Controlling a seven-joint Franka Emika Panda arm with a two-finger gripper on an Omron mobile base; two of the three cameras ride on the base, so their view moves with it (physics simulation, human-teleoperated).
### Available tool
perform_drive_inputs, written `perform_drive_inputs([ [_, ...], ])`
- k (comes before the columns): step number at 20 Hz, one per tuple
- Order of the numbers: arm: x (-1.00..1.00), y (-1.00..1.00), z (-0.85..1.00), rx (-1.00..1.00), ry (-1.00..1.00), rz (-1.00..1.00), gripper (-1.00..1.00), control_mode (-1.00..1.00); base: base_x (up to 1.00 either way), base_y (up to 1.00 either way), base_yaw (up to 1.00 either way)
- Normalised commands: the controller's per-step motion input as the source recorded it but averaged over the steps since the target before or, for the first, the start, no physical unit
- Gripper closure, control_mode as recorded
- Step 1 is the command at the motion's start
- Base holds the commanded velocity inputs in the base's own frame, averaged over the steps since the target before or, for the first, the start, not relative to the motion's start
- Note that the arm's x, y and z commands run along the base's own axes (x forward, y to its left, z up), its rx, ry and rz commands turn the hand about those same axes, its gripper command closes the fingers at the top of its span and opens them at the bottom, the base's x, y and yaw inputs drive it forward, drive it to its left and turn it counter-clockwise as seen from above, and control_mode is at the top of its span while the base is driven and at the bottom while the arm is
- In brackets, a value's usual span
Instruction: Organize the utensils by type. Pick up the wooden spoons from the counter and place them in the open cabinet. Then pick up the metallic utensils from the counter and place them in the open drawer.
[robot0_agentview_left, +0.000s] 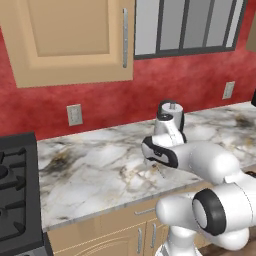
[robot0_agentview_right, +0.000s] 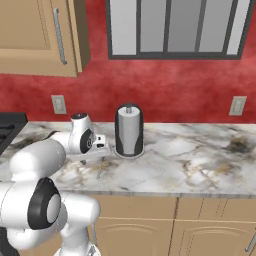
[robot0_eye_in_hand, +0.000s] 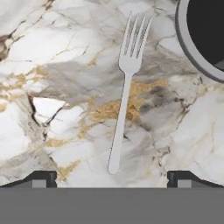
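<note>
A thin silver fork (robot0_eye_in_hand: 124, 94), one of the metallic utensils, lies flat on the marble counter (robot0_eye_in_hand: 52, 52), its tines pointing toward the top of the hand view. My gripper (robot0_eye_in_hand: 113, 178) hangs open above the counter, the end of the fork's handle midway between its two dark fingertips (robot0_eye_in_hand: 42, 177), with nothing held. In the right base view the gripper (robot0_agentview_right: 85, 159) points down at the counter (robot0_agentview_right: 200, 165), just left of the fork (robot0_agentview_right: 100, 170). The wooden spoons, the open cabinet and the open drawer are out of view.
A black cylinder with a grey base rim (robot0_agentview_right: 129, 131) stands just right of the hand, its base (robot0_eye_in_hand: 205, 39) close to the fork's tines. A black stove (robot0_agentview_left: 15, 190) ends the counter on the left. A closed wall cabinet with a bar handle (robot0_agentview_left: 70, 40) hangs above.
</note>
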Motion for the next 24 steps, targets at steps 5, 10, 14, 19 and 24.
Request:
perform_drive_inputs([
  [5, 0.20, 0.00, -0.30, 0.00, 0.00, 0.06, -1.00, -1.00, 0.00, 0.00, 0.00],
  [10, 0.25, 0.00, -0.26, 0.00, 0.00, 0.03, -1.00, -1.00, 0.00, 0.00, 0.00],
  [14, 0.32, 0.00, -0.27, 0.01, 0.01, 0.01, -1.00, -1.00, 0.00, 0.00, 0.00],
  [19, 0.36, 0.00, -0.26, 0.05, 0.06, 0.00, -1.00, -1.00, 0.00, 0.00, 0.00],
  [24, 0.33, -0.01, -0.18, 0.11, 0.11, 0.00, -1.00, -1.00, 0.00, 0.00, 0.00],
])
